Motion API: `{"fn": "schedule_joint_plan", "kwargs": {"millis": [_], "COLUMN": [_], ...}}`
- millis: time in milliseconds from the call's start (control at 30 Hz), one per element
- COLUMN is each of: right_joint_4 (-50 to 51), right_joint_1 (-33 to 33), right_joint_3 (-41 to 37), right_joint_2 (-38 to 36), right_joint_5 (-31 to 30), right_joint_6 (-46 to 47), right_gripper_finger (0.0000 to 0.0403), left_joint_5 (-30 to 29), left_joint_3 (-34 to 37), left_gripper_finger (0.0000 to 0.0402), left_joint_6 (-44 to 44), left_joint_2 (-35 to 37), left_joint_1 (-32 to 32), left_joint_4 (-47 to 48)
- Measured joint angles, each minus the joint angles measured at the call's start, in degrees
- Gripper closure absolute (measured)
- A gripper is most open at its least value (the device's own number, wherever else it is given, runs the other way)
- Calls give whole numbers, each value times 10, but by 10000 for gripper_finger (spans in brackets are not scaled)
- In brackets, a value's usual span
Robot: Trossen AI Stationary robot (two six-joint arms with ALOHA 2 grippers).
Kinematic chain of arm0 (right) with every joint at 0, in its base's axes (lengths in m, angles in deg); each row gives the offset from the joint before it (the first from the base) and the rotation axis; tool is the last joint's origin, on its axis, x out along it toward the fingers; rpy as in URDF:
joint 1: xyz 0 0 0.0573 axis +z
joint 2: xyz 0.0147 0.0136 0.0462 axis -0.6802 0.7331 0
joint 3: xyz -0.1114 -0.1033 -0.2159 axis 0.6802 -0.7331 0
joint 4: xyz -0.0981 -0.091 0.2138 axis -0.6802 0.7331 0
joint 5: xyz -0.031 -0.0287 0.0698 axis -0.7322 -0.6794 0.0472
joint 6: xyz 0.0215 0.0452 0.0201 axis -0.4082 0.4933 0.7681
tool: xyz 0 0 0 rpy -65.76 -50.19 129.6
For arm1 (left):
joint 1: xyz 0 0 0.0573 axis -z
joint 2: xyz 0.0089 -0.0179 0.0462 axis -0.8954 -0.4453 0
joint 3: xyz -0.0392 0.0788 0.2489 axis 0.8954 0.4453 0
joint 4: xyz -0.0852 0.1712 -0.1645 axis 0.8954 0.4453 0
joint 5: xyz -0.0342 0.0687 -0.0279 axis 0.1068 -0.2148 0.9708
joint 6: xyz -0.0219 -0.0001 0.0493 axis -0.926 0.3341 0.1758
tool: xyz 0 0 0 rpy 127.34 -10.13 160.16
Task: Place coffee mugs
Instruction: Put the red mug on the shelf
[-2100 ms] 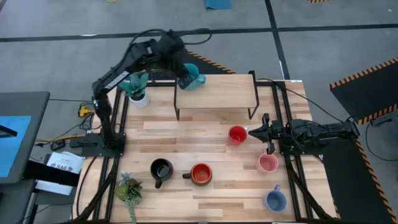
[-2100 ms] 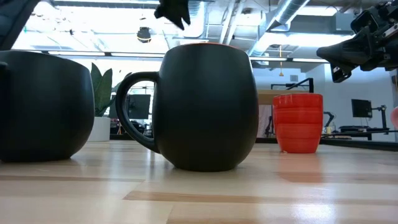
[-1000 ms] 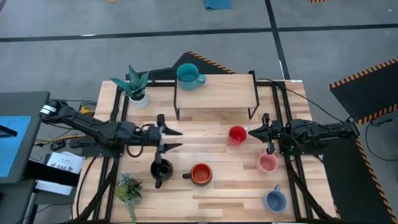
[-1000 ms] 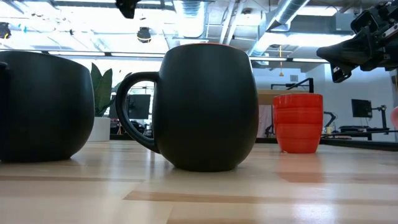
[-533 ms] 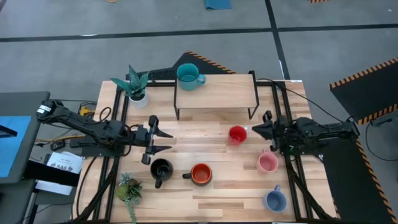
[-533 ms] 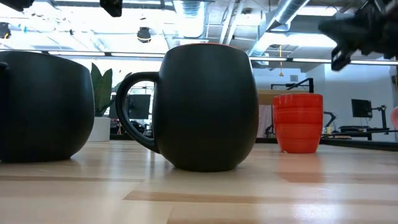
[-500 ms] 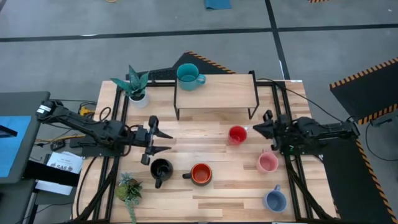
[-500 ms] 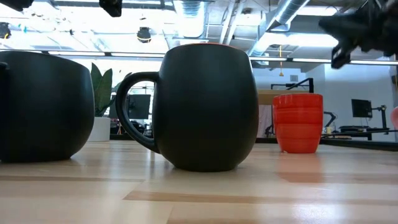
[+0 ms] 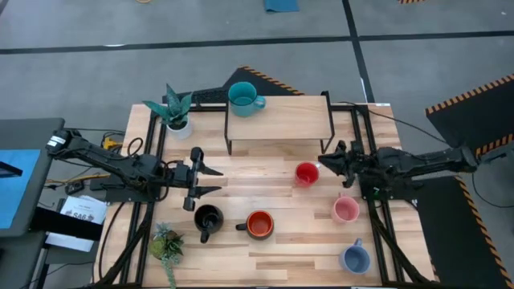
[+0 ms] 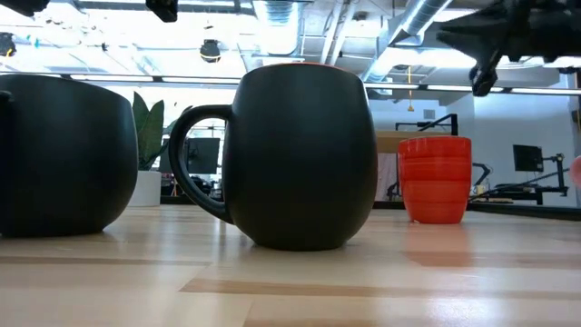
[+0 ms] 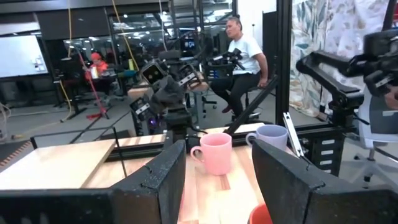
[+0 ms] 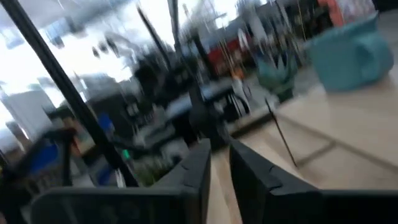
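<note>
High view: wooden surface (image 9: 273,249) carries raised shelf (image 9: 281,120) at far edge, teal mug (image 9: 243,96) set on its left end. Left gripper (image 9: 210,179) has pulled back from shelf to left edge, above black mug (image 9: 208,217), jaws wide, empty. Right gripper (image 9: 328,163) has risen a little, jaws narrow, empty. Orange mug (image 9: 259,225), pink mug (image 9: 345,210), blue mug (image 9: 355,258) wait near edge. One placed, five left.

The whole table (image 9: 281,172) is seen from straight above; the black mug (image 10: 304,154), seen there too, is viewed close at tabletop height.
</note>
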Motion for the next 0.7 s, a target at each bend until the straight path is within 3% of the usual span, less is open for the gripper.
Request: {"fn": "schedule_joint_plan", "kwargs": {"millis": [300, 700], "right_joint_4": [350, 415], "right_joint_1": [51, 65], "right_joint_3": [213, 262], "right_joint_2": [192, 405], "right_joint_5": [11, 24], "right_joint_6": [-71, -91], "right_gripper_finger": [231, 211], "left_joint_5": [-3, -15], "left_joint_3": [0, 0], "left_gripper_finger": [230, 230], "left_joint_6": [0, 4], "left_joint_2": [0, -1], "left_joint_1": [0, 0], "left_joint_4": [3, 11]}}
